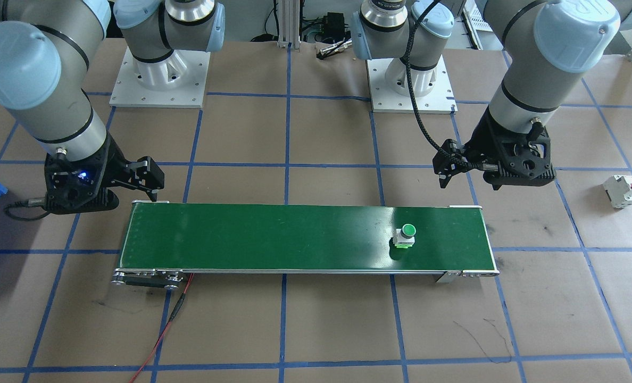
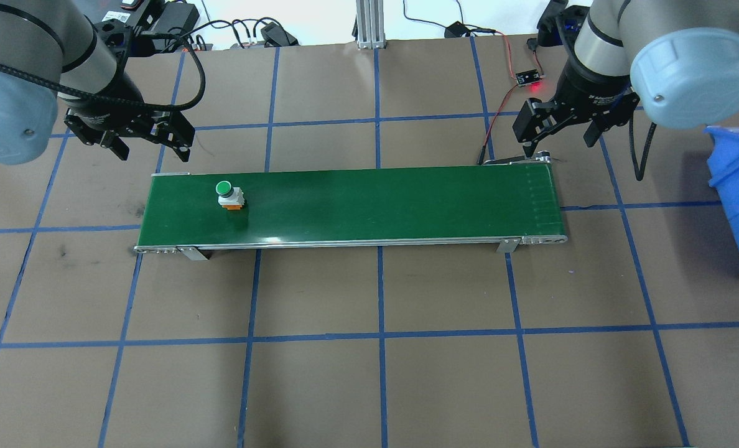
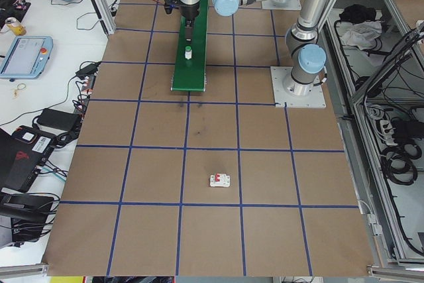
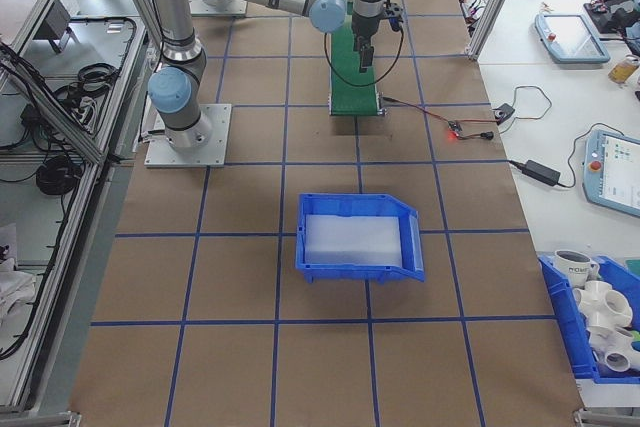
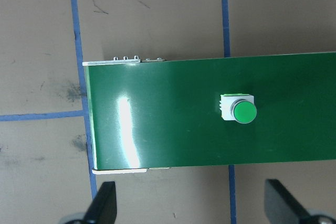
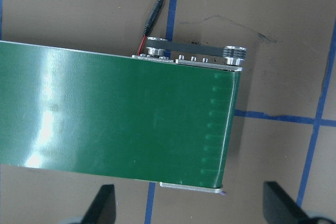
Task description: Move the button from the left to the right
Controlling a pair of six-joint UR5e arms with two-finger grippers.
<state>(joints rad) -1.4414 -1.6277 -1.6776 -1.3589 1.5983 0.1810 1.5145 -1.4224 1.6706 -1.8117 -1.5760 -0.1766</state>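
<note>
Overhead view: button (image 2: 224,189) upright on belt (image 2: 376,205), near left end, untouched. Left gripper (image 2: 148,138) and right gripper (image 2: 559,130) both spread wide, empty, hovering behind belt ends. Transfer apparently not yet begun.

Brown table (image 2: 369,373), blue tape grid

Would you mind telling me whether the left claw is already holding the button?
No, the left claw hangs open beside the belt, while the button stands alone on the green conveyor belt.
</note>
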